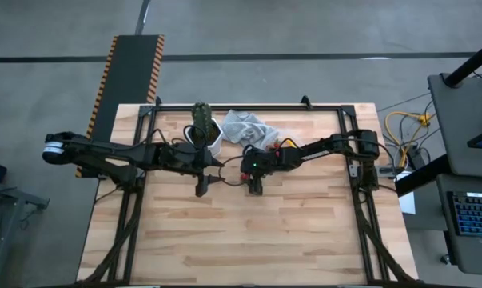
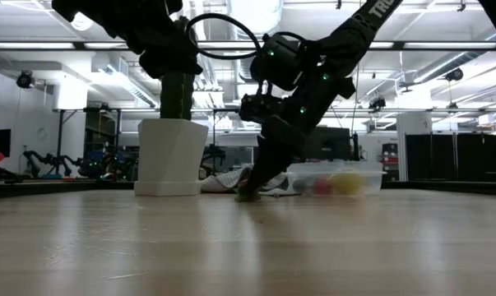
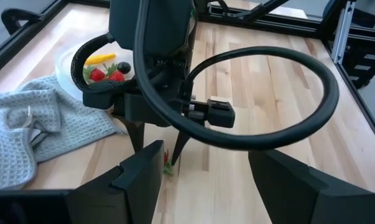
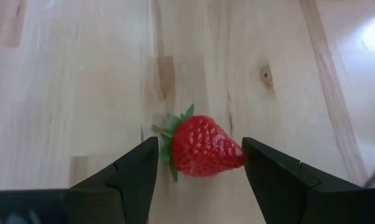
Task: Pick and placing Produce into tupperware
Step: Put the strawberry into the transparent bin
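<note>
Strawberry (image 4: 203, 146) btwn open R end effector (image 4: 199, 163) fingers

The strawberry (image 4: 203, 147) is bright red, dotted with seeds, with a green leafy cap. The counter (image 4: 69, 74) is pale wood with brown streaks and one dark knot. The cloth (image 3: 25, 130) is light grey, waffle-textured. The pot (image 2: 171, 156) is white.

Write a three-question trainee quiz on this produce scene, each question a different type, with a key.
1. True or false: the right gripper has lifted the strawberry off the table.
2. What lies beside the tupperware? A) grey cloth B) a metal spoon C) a glass bottle
3. Fill in: the cactus stands in a white ____.

Key: 1 false, it lies on the wood between open fingers; 2 A; 3 pot.
</note>
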Controlling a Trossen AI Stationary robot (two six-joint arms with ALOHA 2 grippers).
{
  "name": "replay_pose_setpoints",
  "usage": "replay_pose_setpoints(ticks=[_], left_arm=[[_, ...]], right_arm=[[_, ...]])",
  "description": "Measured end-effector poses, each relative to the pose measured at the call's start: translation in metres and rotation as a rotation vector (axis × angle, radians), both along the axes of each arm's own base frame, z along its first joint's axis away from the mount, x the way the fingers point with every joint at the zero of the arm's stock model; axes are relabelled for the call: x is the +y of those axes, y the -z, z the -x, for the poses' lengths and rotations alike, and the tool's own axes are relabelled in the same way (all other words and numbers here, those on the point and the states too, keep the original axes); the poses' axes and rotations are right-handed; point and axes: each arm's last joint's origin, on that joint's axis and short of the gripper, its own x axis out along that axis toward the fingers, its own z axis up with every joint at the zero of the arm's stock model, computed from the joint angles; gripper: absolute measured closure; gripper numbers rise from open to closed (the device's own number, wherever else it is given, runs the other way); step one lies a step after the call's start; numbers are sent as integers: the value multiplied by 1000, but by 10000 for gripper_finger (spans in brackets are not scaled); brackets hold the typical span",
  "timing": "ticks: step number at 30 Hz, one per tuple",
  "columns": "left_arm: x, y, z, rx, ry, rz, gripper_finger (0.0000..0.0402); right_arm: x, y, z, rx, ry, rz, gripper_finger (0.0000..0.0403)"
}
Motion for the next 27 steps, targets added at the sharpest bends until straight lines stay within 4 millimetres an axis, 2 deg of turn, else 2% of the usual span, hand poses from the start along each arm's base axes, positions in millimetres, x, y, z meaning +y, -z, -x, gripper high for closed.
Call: replay_pose_setpoints(ticks=[13, 27], left_arm=[[0, 0, 0, 0, -1, 0, 180], [0, 0, 0, 0, 0, -1, 180]], right_arm=[[-1, 0, 0, -2, -1, 3, 187], [-1, -3, 0, -4, 8, -4, 269]])
